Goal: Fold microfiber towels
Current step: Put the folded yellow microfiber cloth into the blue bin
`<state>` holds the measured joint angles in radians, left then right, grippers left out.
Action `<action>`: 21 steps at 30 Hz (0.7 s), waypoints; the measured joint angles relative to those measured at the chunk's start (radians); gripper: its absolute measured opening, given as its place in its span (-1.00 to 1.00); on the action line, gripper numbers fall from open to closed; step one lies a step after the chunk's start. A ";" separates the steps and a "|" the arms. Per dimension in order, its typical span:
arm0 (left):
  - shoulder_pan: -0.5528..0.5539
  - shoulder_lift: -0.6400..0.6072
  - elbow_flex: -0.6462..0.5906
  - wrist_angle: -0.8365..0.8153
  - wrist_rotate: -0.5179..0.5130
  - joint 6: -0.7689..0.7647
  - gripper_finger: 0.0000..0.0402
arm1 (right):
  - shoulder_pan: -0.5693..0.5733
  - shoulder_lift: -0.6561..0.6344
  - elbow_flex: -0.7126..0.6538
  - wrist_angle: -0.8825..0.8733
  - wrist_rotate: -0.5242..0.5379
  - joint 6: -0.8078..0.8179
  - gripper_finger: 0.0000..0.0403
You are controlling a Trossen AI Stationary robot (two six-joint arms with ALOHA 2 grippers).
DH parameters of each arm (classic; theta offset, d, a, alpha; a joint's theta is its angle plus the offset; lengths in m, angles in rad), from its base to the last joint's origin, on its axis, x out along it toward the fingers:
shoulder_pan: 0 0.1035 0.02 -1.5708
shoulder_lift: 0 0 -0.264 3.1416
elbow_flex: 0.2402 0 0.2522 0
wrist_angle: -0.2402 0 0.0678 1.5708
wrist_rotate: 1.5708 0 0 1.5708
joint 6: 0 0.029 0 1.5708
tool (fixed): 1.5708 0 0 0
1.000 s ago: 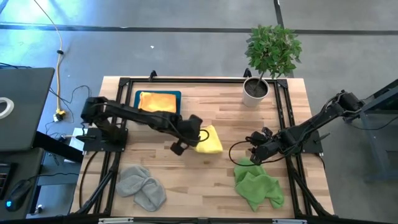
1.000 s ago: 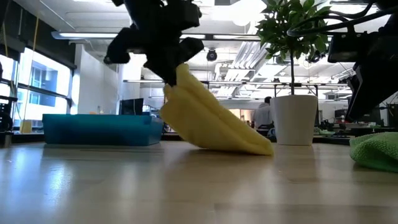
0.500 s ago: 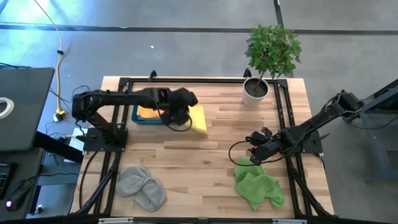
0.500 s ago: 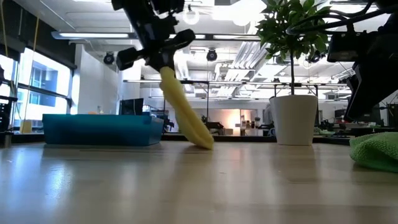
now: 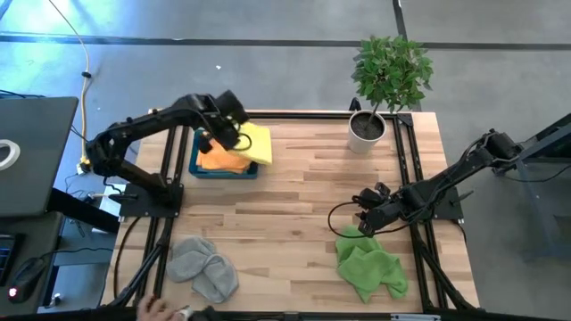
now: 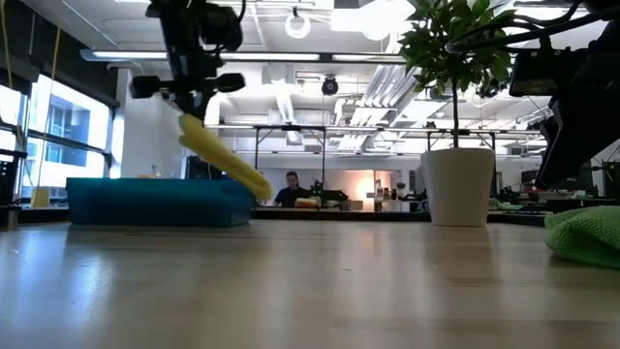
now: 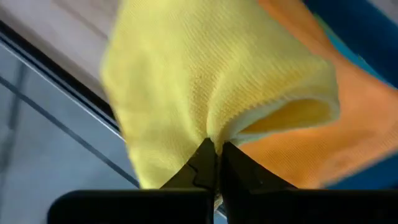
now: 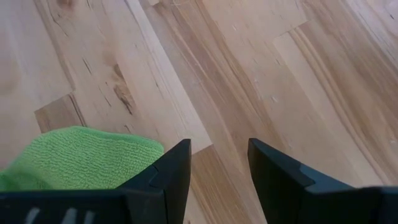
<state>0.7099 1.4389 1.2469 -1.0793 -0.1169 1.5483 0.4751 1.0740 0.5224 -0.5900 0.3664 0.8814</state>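
Overhead, a folded yellow towel (image 5: 257,143) was held above the teal tray (image 5: 194,153) by the left gripper (image 5: 228,134).

Near the tabletop's far-left corner, the tray was seen to hold an orange towel (image 5: 223,160) already, and the yellow towel was carried clear of the wood, pinched at its fold by the left gripper's clenched fingers (image 7: 214,163), hanging over the tray's right edge. By the near edge, left of centre, a grey towel (image 5: 203,266) was left crumpled and unfolded. A potted plant (image 5: 384,80) stood at the far-right corner. Toward the near-right corner, green towels (image 5: 370,267) lay bunched, with the right gripper (image 5: 368,207) parked just beside them, its jaws apart and nothing grasped. Two towels were judged handled; the grey and green ones remained to be folded.
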 joint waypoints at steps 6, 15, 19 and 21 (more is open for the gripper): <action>0.102 0.001 0.000 -0.122 0.023 -0.021 -1.00 | 0.000 0.000 0.000 0.001 0.000 0.000 -0.24; 0.114 0.006 -0.008 -0.244 0.065 -0.083 -0.99 | 0.000 0.000 0.000 0.001 0.000 0.000 -0.24; 0.115 0.009 -0.008 -0.198 0.045 -0.125 -0.92 | 0.000 0.000 0.000 0.001 0.000 0.000 -0.24; 0.112 0.009 -0.008 -0.191 0.038 -0.148 -0.87 | 0.000 0.000 0.000 0.001 0.000 0.000 -0.24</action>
<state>0.8224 1.4479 1.2385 -1.2698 -0.0792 1.4002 0.4749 1.0740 0.5224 -0.5889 0.3667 0.8814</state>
